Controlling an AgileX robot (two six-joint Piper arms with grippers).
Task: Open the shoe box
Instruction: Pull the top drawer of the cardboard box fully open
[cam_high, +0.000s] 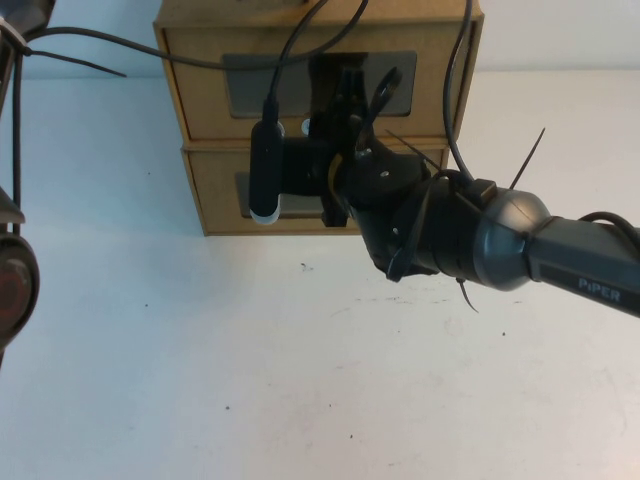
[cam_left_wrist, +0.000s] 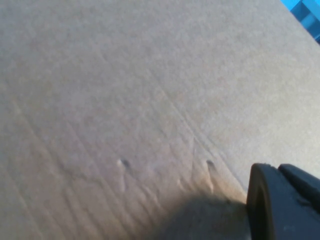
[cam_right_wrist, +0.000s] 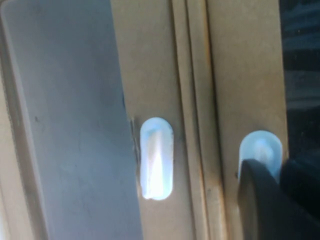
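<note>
Right gripper (cam_high: 342, 125) up against fronts of two stacked boxes, near seam between upper shoe box (cam_high: 200, 90) and lower shoe box (cam_high: 212, 205). You can't tell its opening from these views. Its black body overlaps one white oval pull (cam_right_wrist: 260, 147). Second pull (cam_right_wrist: 156, 157) sits clear, beside grey window (cam_right_wrist: 65, 125). Boxes at far middle of white table (cam_high: 300, 380), both fronts shut. Left gripper (cam_left_wrist: 282, 205) off at your left, over plain brown cardboard (cam_left_wrist: 125, 100); opening also can't tell.

I am facing two brown cardboard shoe boxes, the top box (cam_high: 200, 80) sitting on the bottom box (cam_high: 215, 200). Both are sitting shut, each showing a grey window (cam_high: 245, 85) and a white oval handle (cam_right_wrist: 156, 158).
</note>
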